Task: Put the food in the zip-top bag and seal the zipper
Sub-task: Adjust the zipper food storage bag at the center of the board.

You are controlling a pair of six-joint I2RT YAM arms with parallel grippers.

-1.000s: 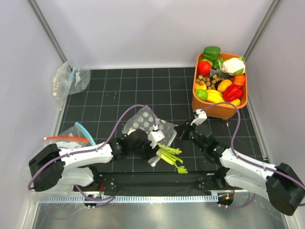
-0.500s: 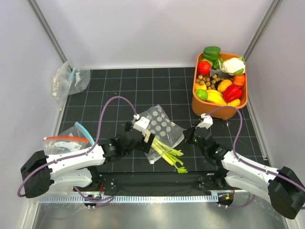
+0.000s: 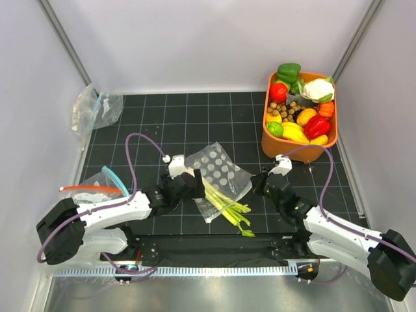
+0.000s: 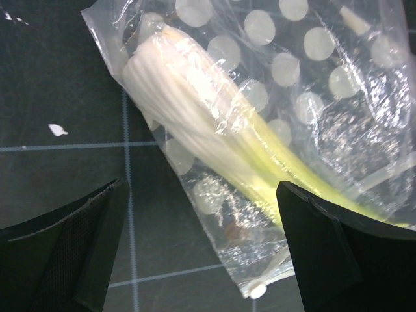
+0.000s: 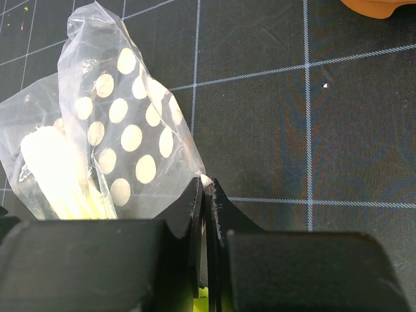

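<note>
Pale-green celery stalk (image 4: 214, 123) is partly inside the clear white-dotted plastic bag (image 5: 130, 136), looks unsealed; right end effector (image 5: 205, 188) pinches its edge, left end effector (image 4: 200, 188) gapes empty.

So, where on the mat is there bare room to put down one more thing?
The widest bare patch is the back of the mat, between the crumpled bag at left and the orange basket. The near centre is crowded: dotted bag, celery, left gripper, right gripper.

Glossy, crinkled clear plastic zip-top bag (image 4: 338, 123); smooth pale celery stalk (image 4: 195, 110); matt black mat (image 5: 338, 130)
</note>
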